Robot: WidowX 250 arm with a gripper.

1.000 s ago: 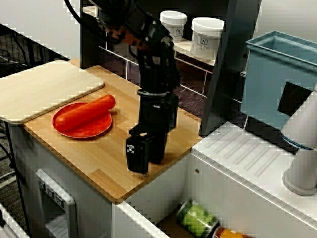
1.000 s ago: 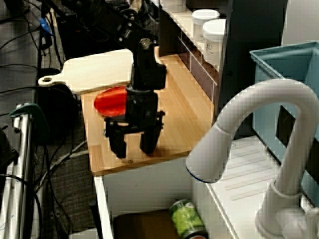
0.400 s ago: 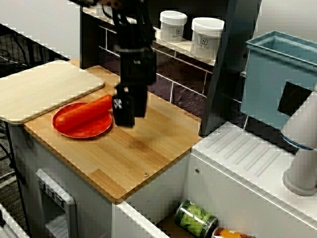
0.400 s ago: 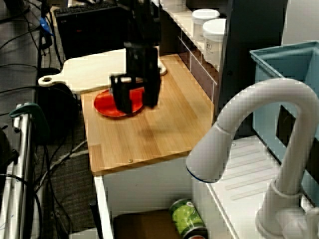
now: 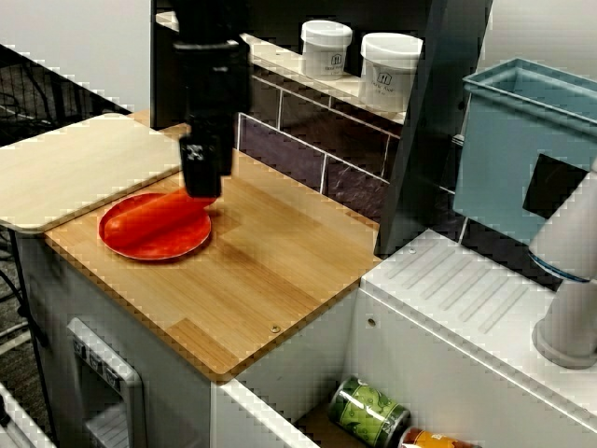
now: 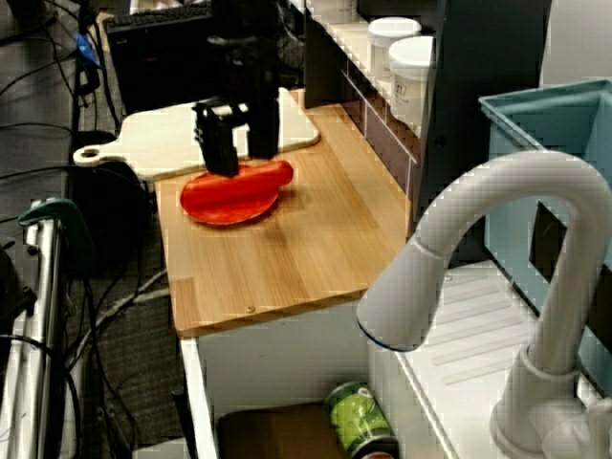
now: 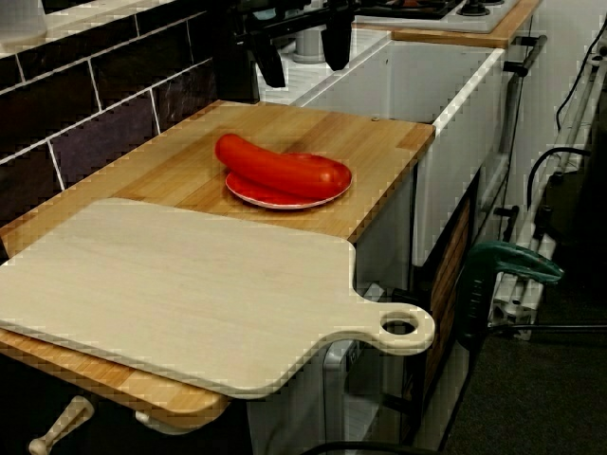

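Low view along the worktop, near to far: a pale cutting board (image 7: pixel 190 294) sat closest, its handle sticking out past the worktop (image 7: pixel 379 133) edge. Just past it a red plate (image 7: pixel 275 199) lay flat on the wood. A red sausage-shaped piece (image 7: pixel 285 169) lay across the plate, one end overhanging the rim on the tile side. Beyond and above was the hand (image 7: pixel 305 74), pointing down, fingers spread wide with nothing between them. There was clear air between the tips and the piece.

View from over the tap: the hand (image 6: pixel 241 161) hung off the near side of the plate, with the piece not yet under the gap between the fingers. The front-corner view agreed, with no contact visible.

Progress, as I judged it: the hand was nearing the piece, not yet lined up above it, and that was all. No touch, no grip, and the piece rested on its plate. Closing on it and all handling were left.

Farther off were two white jars (image 5: pixel 390 70) on the shelf, a blue bin (image 5: pixel 522 149) and cans (image 5: pixel 368 411) down in the sink.
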